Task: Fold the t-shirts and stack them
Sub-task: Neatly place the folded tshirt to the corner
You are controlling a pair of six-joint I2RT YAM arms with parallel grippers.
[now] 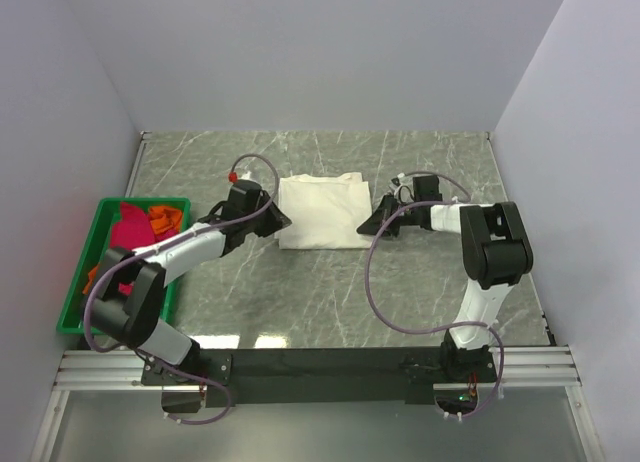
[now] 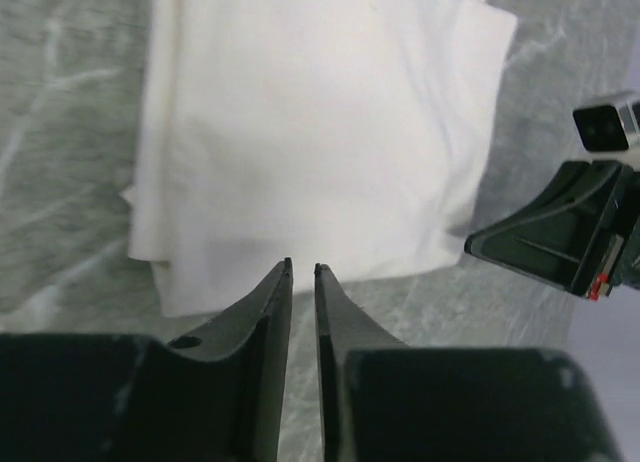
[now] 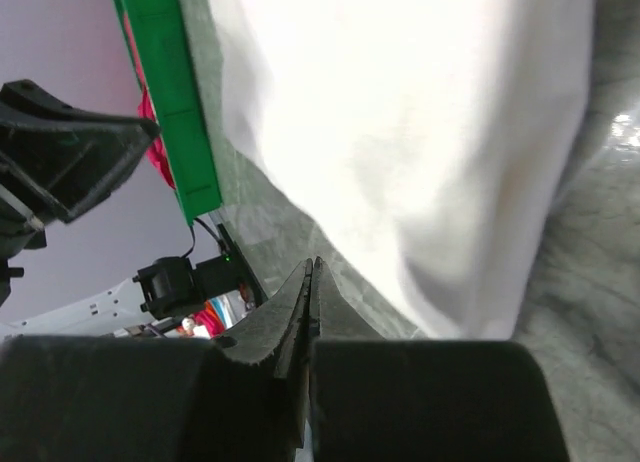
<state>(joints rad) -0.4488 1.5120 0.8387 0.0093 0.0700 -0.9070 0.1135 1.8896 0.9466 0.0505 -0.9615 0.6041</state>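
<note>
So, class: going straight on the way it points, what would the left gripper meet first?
Probably the folded cream t-shirt, whose near edge lies just ahead of the left gripper; its height is unclear.

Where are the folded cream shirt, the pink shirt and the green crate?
folded cream shirt (image 1: 320, 212): top view, centre of the cloth.
pink shirt (image 1: 128, 228): top view, bunched cloth inside the crate.
green crate (image 1: 85, 262): top view, left wall.

Black tools (image 2: 302, 269), white arms (image 1: 190, 248), purple cables (image 1: 368, 277)
</note>
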